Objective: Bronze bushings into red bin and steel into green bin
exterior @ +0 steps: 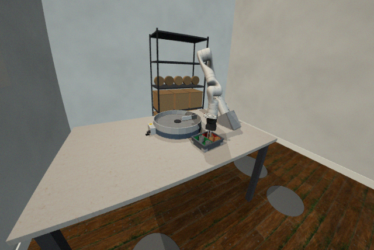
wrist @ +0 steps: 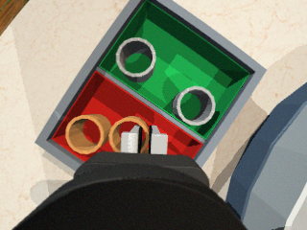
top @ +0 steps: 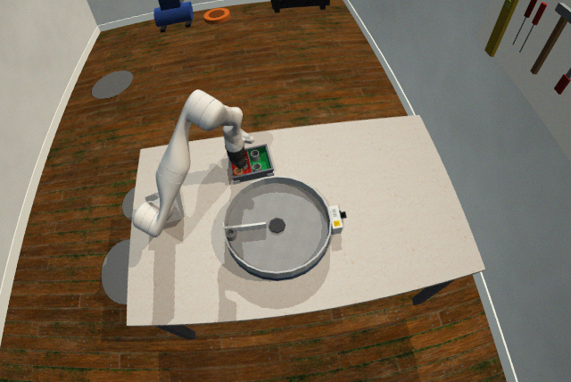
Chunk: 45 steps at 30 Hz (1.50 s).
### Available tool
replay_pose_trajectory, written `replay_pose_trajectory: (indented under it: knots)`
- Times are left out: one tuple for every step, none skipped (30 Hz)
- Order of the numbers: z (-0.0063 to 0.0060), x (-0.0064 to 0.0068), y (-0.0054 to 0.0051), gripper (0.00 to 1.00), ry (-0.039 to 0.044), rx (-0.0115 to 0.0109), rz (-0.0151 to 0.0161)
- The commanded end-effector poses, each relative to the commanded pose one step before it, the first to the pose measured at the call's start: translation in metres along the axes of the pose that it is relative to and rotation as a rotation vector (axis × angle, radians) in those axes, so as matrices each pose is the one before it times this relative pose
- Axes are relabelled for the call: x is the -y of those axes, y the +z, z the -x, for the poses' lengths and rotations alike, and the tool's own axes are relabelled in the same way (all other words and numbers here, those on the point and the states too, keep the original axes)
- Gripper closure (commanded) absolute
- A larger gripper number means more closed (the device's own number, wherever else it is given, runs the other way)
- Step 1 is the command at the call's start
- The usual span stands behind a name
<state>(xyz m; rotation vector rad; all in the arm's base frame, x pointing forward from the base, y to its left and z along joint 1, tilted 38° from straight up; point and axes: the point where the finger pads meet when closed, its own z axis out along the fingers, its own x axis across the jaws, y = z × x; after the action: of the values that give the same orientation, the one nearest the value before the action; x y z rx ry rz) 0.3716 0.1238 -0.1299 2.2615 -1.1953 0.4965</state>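
Pincer: my pincer (top: 242, 167) (exterior: 210, 134) (wrist: 145, 135) is narrow, its 2 fingers closed on the wall of 1 bronze bushing (top: 235, 173) (exterior: 211, 138) (wrist: 114, 124), 1 finger inside the ring and 1 outside.
Held bushing: I have it in the red bin (top: 234, 167) (wrist: 102, 98); whether it touches the floor there, I cannot tell.
Other bronze: 1 loose bushing (exterior: 217, 139) (wrist: 67, 134) stands in the same bin, just beside mine, toward the far left.
Steel: 2 bushings stand in the green bin (top: 264, 156) (wrist: 170, 48), 1 far (top: 251, 154) (wrist: 118, 58) and 1 near (top: 256, 169) (wrist: 212, 107).
Tray: 1 grey tray (top: 272, 163) (exterior: 196, 144) (wrist: 256, 72) holds both bins, red left, green right, on the surface (top: 368, 193) (exterior: 120, 156).
Turntable: it (top: 281, 273) (exterior: 178, 131) sits nearer than my tray, with 1 grey bushing (top: 230, 230) at its left rim, beside the white bar (top: 249, 226) (exterior: 187, 118).
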Motion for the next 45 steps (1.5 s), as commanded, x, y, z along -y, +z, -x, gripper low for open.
replay_pose_trajectory:
  knots:
    - [-0.00027,0.00146,0.00061,1.0,0.00383,-0.00161,-0.0062]
    - [0.00043,-0.00062,-0.00123,1.0,-0.00315,0.00171,0.00328]
    - [-0.00011,0.00015,0.00031,1.0,0.00079,-0.00043,-0.00082]
    - [-0.00011,0.00015,0.00031,1.0,0.00079,-0.00043,-0.00082]
    - [-0.00011,0.00015,0.00031,1.0,0.00079,-0.00043,-0.00082]
    - [-0.00011,0.00015,0.00031,1.0,0.00079,-0.00043,-0.00082]
    - [0.0,0.0,0.0,1.0,0.0,0.0,0.0]
    - [0.0,0.0,0.0,1.0,0.0,0.0,0.0]
    - [0.0,0.0,0.0,1.0,0.0,0.0,0.0]
    - [0.00042,-0.00061,-0.00122,1.0,-0.0032,0.00158,0.00321]
    - [-0.00011,0.00015,0.0003,1.0,0.0008,-0.0004,-0.0008]
    - [-0.00011,0.00015,0.0003,1.0,0.0008,-0.0004,-0.0008]
    - [-0.00011,0.00015,0.00031,1.0,0.0008,-0.0004,-0.0008]
    - [-0.00011,0.00015,0.00031,1.0,0.0008,-0.0004,-0.0008]
    - [0.0,0.0,0.0,1.0,0.0,0.0,0.0]
    - [0.0,0.0,0.0,1.0,0.0,0.0,0.0]
    - [0.0,0.0,0.0,1.0,0.0,0.0,0.0]
    - [0.0,0.0,0.0,1.0,0.0,0.0,0.0]
    - [0.0,0.0,0.0,1.0,0.0,0.0,0.0]
    - [0.00053,-0.00075,-0.00153,0.53,-0.00406,0.00189,0.00396]
    - [0.0,0.0,0.0,0.53,0.0,0.0,0.0]
    - [0.0,0.0,0.0,0.53,0.0,0.0,0.0]
    - [0.0,0.0,0.0,0.53,0.0,0.0,0.0]
    - [0.0,0.0,0.0,0.53,0.0,0.0,0.0]
    - [0.0,0.0,0.0,0.53,0.0,0.0,0.0]
    - [0.0,0.0,0.0,0.53,0.0,0.0,0.0]
    - [0.0,0.0,0.0,0.53,0.0,0.0,0.0]
    - [0.0,0.0,0.0,0.53,0.0,0.0,0.0]
    - [0.0,0.0,0.0,0.53,0.0,0.0,0.0]
    - [0.0,0.0,0.0,0.53,0.0,0.0,0.0]
    - [0.0,0.0,0.0,0.53,0.0,0.0,0.0]
    - [0.0,0.0,0.0,0.53,0.0,0.0,0.0]
    - [0.0,0.0,0.0,0.53,0.0,0.0,0.0]
    - [0.0,0.0,0.0,0.53,0.0,0.0,0.0]
    - [0.0,0.0,0.0,0.53,0.0,0.0,0.0]
    - [0.0,0.0,0.0,0.53,0.0,0.0,0.0]
    - [0.0,0.0,0.0,0.53,0.0,0.0,0.0]
    - [0.0,0.0,0.0,0.53,0.0,0.0,0.0]
    - [0.0,0.0,0.0,0.53,0.0,0.0,0.0]
    - [0.0,0.0,0.0,0.53,0.0,0.0,0.0]
    - [0.0,0.0,0.0,0.53,0.0,0.0,0.0]
    - [0.0,0.0,0.0,0.53,0.0,0.0,0.0]
    - [0.0,0.0,0.0,0.53,0.0,0.0,0.0]
    - [0.0,0.0,0.0,0.53,0.0,0.0,0.0]
    - [0.0,0.0,0.0,0.53,0.0,0.0,0.0]
